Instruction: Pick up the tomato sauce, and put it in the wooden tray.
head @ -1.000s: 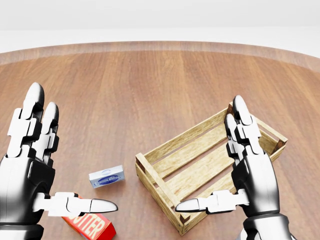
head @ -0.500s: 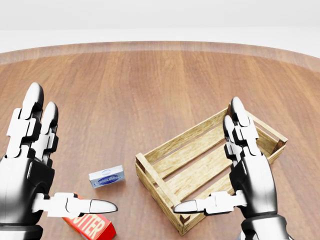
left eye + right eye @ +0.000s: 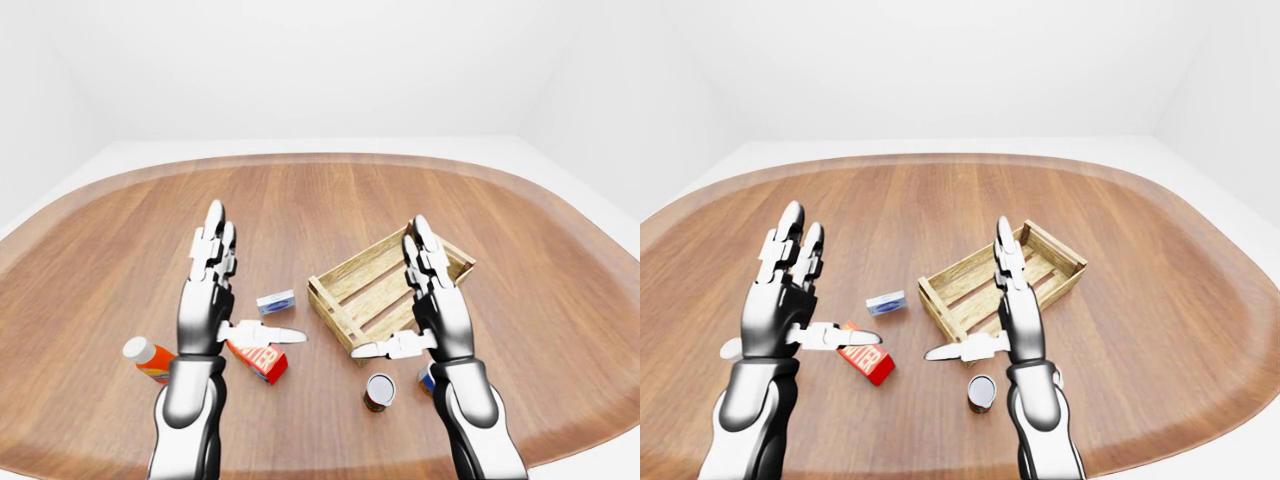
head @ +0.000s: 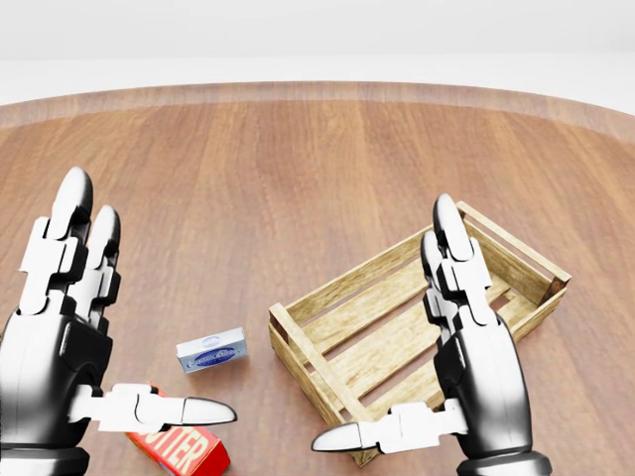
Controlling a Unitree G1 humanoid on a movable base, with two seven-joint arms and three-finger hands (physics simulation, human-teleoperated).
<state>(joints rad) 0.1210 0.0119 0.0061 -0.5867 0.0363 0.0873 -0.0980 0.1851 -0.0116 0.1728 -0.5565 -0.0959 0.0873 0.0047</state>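
The tomato sauce, a small can [image 3: 379, 391], stands on the round wooden table [image 3: 300, 200] at the bottom of the left-eye view, just below the wooden tray [image 3: 372, 300] and below my right thumb. It does not show in the head view. The slatted tray lies empty right of centre. My right hand [image 4: 382, 322] hovers open over the tray's near left corner, fingers upright and thumb pointing left. My left hand [image 4: 149, 297] is open too, held above the left boxes, holding nothing.
A red butter box [image 4: 179, 448] lies under my left thumb. A small blue-and-white box [image 4: 211, 350] sits between it and the tray. An orange bottle with a white cap [image 3: 148, 358] lies far left. A blue item [image 3: 428, 379] peeks from behind my right forearm.
My right hand has shifted left and lower in the head view, now covering the tray's near left corner. The left hand has barely moved. Nothing was grasped.
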